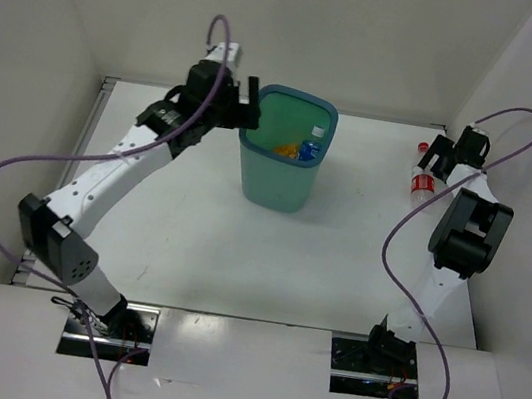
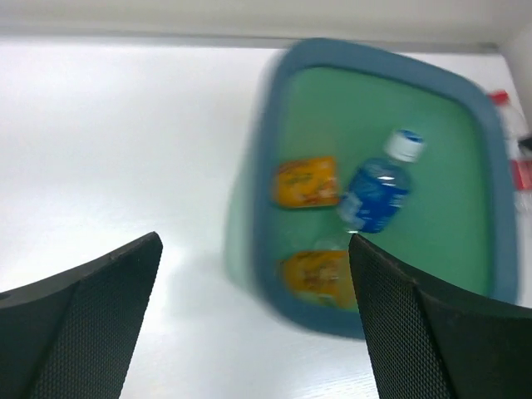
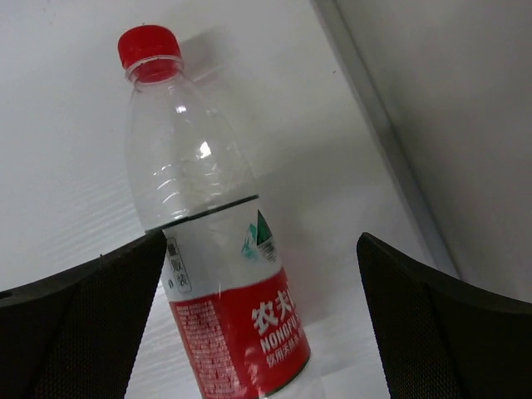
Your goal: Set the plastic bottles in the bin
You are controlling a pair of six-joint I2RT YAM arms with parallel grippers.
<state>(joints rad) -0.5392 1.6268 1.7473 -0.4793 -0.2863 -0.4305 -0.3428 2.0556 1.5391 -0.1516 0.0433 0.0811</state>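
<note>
- Top external: a bottle lies inside the bin (image 1: 279, 183); left gripper (image 1: 241, 105) beside its rim, fingers wide, empty.
- Right gripper (image 3: 262, 241), well right of the bin, straddles the red-capped bottle (image 3: 218, 274) with fingers wide, apparently to grasp it.

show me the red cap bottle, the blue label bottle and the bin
red-capped bottle (image 3: 224, 341), right wrist view, on its red label
blue-label bottle (image 2: 374, 198), left wrist view, on its blue label
bin (image 1: 274, 183), top view, on its outer wall
</note>
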